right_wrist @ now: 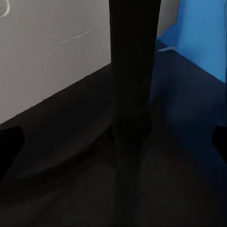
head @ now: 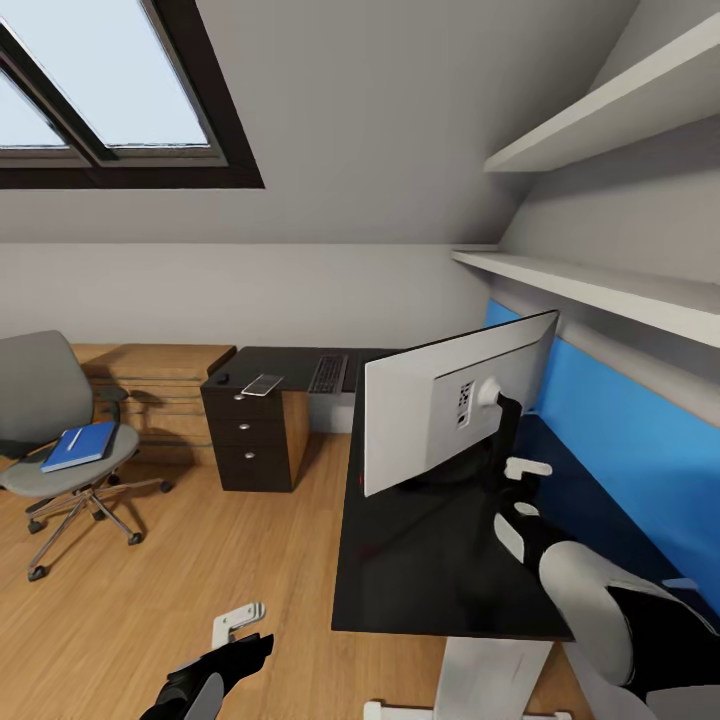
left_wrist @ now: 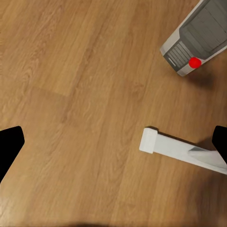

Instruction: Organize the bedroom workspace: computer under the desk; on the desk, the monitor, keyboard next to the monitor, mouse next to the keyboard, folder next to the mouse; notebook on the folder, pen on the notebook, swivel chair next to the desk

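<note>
Reaching right jaws (head: 527,478), spread apart, toward the monitor (head: 450,410) stand on the table (head: 420,560) (left jaws (head: 238,620) also apart, hanging over floor (left_wrist: 85,94)).

Attic bedroom office: skylight (head: 110,90), desk (head: 440,560), monitor (head: 450,410), swivel chair (head: 45,400).

The glossy black L-shaped worktop (head: 420,560) carried a wide monitor (head: 440,410) with a white back and black stand. A bright blue panel (head: 630,440) ran along the worktop's right edge. The dark three-drawer unit (head: 243,440) had round silver knobs. The bright blue folder (head: 80,445) lay on the grey padded swivel chair (head: 45,420). The light wood plank floor (left_wrist: 85,85) showed warm grain. The dark grey keyboard (head: 328,373) had a silvery edge.
</note>
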{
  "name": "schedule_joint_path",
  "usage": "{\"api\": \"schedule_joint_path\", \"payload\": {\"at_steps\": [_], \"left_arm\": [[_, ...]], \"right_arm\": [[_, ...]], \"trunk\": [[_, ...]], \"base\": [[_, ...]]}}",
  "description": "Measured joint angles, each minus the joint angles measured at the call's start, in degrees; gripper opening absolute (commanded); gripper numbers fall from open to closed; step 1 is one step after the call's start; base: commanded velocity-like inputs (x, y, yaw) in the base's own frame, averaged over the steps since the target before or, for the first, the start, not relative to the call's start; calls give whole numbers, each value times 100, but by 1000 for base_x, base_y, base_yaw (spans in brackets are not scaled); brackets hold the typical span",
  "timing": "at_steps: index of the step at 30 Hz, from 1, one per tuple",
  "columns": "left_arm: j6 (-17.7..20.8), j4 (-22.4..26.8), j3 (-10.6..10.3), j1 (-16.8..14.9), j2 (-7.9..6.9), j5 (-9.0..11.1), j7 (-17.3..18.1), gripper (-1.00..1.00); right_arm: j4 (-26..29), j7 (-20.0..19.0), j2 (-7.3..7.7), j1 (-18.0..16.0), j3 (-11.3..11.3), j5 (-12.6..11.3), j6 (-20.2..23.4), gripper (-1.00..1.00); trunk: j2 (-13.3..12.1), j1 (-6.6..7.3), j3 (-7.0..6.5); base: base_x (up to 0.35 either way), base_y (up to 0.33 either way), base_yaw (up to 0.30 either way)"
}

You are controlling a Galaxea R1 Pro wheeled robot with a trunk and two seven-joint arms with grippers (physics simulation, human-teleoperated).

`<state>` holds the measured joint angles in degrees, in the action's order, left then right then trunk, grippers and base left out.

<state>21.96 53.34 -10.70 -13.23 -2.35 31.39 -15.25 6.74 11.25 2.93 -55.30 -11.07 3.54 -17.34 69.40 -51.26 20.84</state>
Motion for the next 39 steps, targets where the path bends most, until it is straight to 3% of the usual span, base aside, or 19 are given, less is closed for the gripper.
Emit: {"api": "schedule_joint_path", "payload": {"at_steps": [2, 7, 8, 9, 11, 13, 17, 20, 21, 29, 30, 39], "left_arm": [[0, 0, 3, 0, -1, 0, 0, 100], [2, 0, 10, 0, -3, 0, 0, 100], [1, 1, 13, 0, -3, -2, 1, 100], [1, 0, 13, 0, -3, -2, 3, 100], [6, 1, 15, 0, -3, -1, 1, 100], [7, 0, 14, 0, -3, -1, 0, 100], [8, -14, 10, 0, -3, 0, 0, 100], [7, -17, 14, 0, -3, 0, 0, 100], [2, -18, 15, 0, -3, 0, 0, 100], [3, -18, 15, 0, -2, 0, 0, 100], [4, -18, 5, -1, -2, -1, -1, 100], [2, -17, -17, 0, 15, -8, -1, 100]], "right_arm": [[372, 4, -4, 25, -33, -90, 296, 100], [1776, 7, -76, 598, -75, -214, 1281, 100], [2594, 0, -172, 987, -89, -218, 1687, 100], [2953, -4, -215, 1169, -94, -219, 1848, 100], [4362, 6, -360, 1904, -87, -221, 2501, 100], [5305, 8, -453, 2379, -86, -227, 2903, 100], [6533, 2, -708, 2994, -65, -226, 3459, 100], [6709, -4, -833, 3095, 58, -219, 3503, 100], [6815, -1, -900, 3180, 215, -220, 3512, 100], [7060, 15, -945, 3308, 660, -228, 3521, 100], [7151, 16, -1092, 3354, 815, -241, 3524, 100], [7343, 14, -1120, 3451, 864, -235, 3510, 100]], "trunk": [[0, 0, 0], [0, 0, 0], [1, 0, 1], [0, 0, 1], [1, 0, 1], [1, 0, 0], [0, 0, 0], [0, 0, 0], [0, 0, 0], [0, 0, 0], [0, -1, 0], [-1, -2, -2]], "base": [[0, 0, 0], [0, 0, 0], [0, 0, 0], [0, 0, 0], [0, 0, 0], [0, 0, 0], [0, 0, 0], [0, 0, 0], [0, 0, 0], [-16, 32, 0], [-119, 228, 0], [-155, 282, -17]]}}
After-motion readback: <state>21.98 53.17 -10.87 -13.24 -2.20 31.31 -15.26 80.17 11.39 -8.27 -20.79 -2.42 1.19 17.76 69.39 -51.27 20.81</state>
